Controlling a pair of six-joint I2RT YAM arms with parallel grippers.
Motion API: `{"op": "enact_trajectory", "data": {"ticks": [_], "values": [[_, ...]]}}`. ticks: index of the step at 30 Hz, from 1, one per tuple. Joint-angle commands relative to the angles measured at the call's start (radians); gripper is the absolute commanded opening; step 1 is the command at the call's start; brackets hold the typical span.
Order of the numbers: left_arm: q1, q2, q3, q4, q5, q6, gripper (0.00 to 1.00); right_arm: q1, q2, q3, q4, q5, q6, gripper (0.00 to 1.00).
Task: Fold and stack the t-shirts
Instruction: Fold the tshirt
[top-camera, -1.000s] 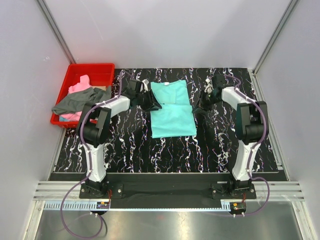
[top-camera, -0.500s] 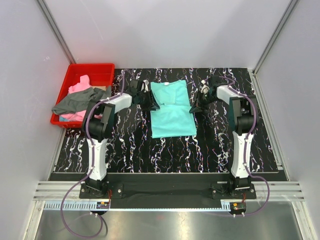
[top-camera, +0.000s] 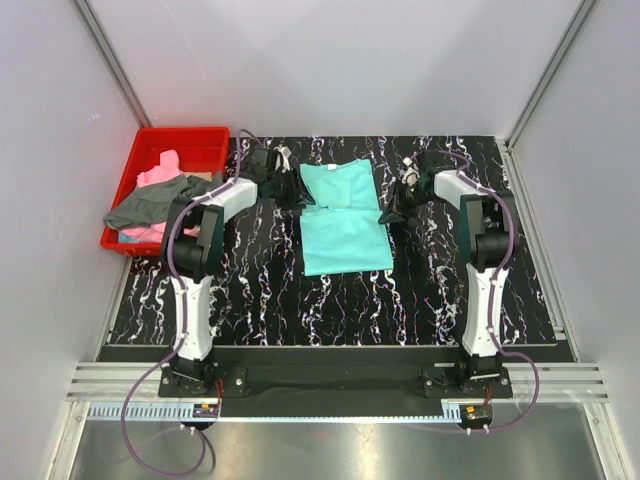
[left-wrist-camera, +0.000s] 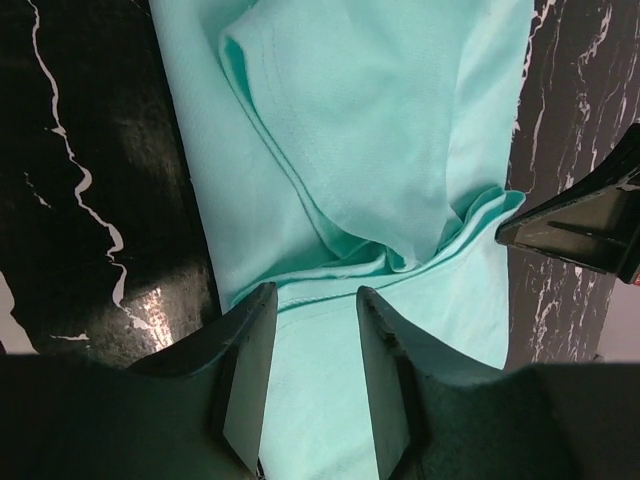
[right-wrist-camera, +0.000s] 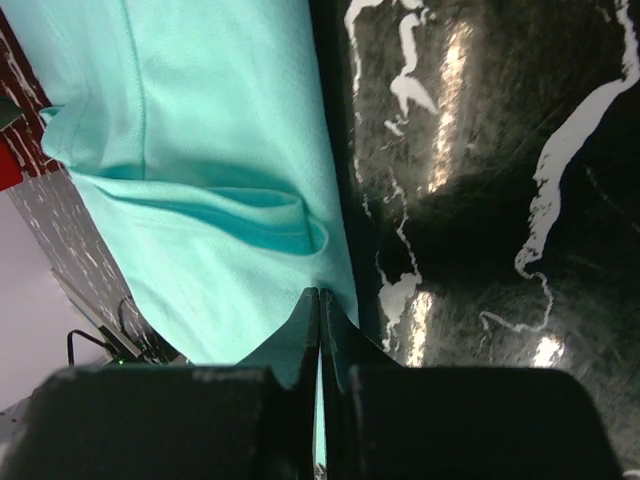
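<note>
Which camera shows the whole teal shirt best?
Top external: the teal shirt lies fully in frame, partly folded. Left wrist shows only the folded layers up close; right wrist only the fold and both side edges.

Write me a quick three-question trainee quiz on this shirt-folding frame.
1. True or false: the pink shirt lies flat on the table.
2. Which gripper has its jaws apart? A) left B) right C) both
3. What colour is the shirt spread out between the two arms?

Key:
1. False: it sits in the red bin, with a grey shirt.
2. A: the left gripper is open at the edge of the teal shirt.
3. Teal.
</note>
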Motion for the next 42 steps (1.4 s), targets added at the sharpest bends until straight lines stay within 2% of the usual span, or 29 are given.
{"op": "enact_trajectory", "data": {"ticks": [1,6,11,14,17,25,31,32,37,42], "values": [[0.001,-0.095,-0.018,0.011,0.041,0.004,0.43,-0.003,-0.126,-0.012,0.001,-0.049,0.012,0.01],[-0.022,-0.245,-0.188,0.025,0.053,-0.035,0.43,0.016,-0.225,-0.159,0.075,-0.187,0.050,0.01],[-0.077,-0.386,-0.361,0.095,0.082,-0.068,0.43,0.046,-0.314,-0.348,0.211,-0.247,0.108,0.00],[-0.132,-0.425,-0.450,0.141,0.096,-0.107,0.42,0.066,-0.326,-0.447,0.291,-0.314,0.148,0.00],[-0.210,-0.437,-0.525,0.197,0.086,-0.141,0.42,0.098,-0.340,-0.512,0.308,-0.308,0.148,0.00],[-0.252,-0.431,-0.673,0.278,0.014,-0.175,0.40,0.128,-0.335,-0.599,0.377,-0.321,0.176,0.00],[-0.249,-0.437,-0.716,0.166,-0.140,-0.137,0.40,0.117,-0.275,-0.664,0.397,-0.269,0.163,0.00],[-0.247,-0.439,-0.717,0.137,-0.155,-0.137,0.40,0.117,-0.272,-0.664,0.377,-0.218,0.151,0.00],[-0.244,-0.432,-0.713,0.045,-0.266,-0.149,0.40,0.112,-0.285,-0.675,0.328,-0.179,0.111,0.00],[-0.241,-0.474,-0.682,-0.041,-0.266,-0.164,0.39,0.115,-0.344,-0.698,0.349,-0.215,0.140,0.00]]}}
